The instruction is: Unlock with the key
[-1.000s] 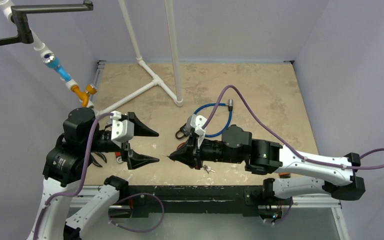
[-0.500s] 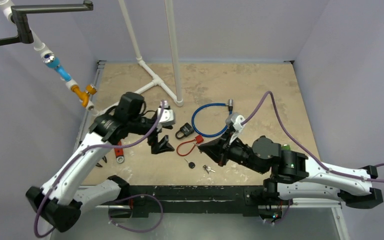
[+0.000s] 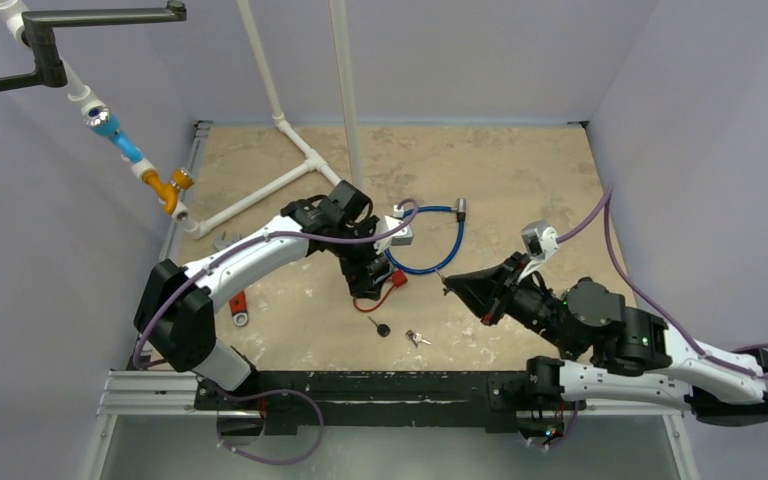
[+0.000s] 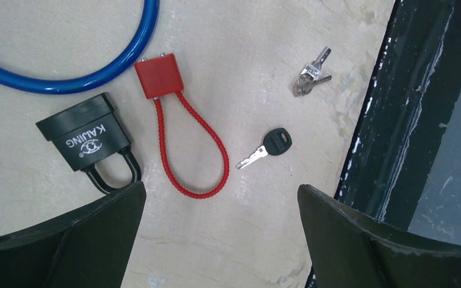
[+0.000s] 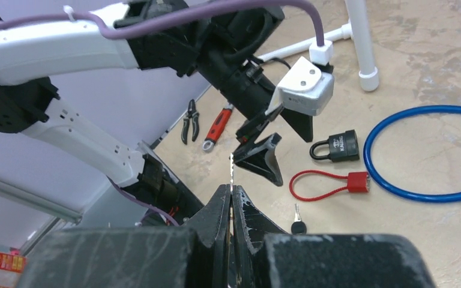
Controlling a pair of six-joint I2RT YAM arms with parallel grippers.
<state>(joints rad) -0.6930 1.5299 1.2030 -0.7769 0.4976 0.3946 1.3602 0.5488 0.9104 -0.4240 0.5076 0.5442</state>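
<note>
In the left of the left wrist view, the black padlock (image 4: pixel 90 141) is seen under the wide-open left gripper (image 4: pixel 220 192), likely hard and heavy, best gripped by its body, while a thin key (image 5: pixel 232 165) is pinched by the right gripper (image 5: pixel 231 195).

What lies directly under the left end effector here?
Bare table with a black padlock, red cable lock and black-headed key; one finger covers the shackle's end.

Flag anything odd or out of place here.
Nothing damaged or spilled. The black padlock, red cable lock and black-headed key lie flat under the open left gripper; the right gripper pinches a thin metal blade.
</note>
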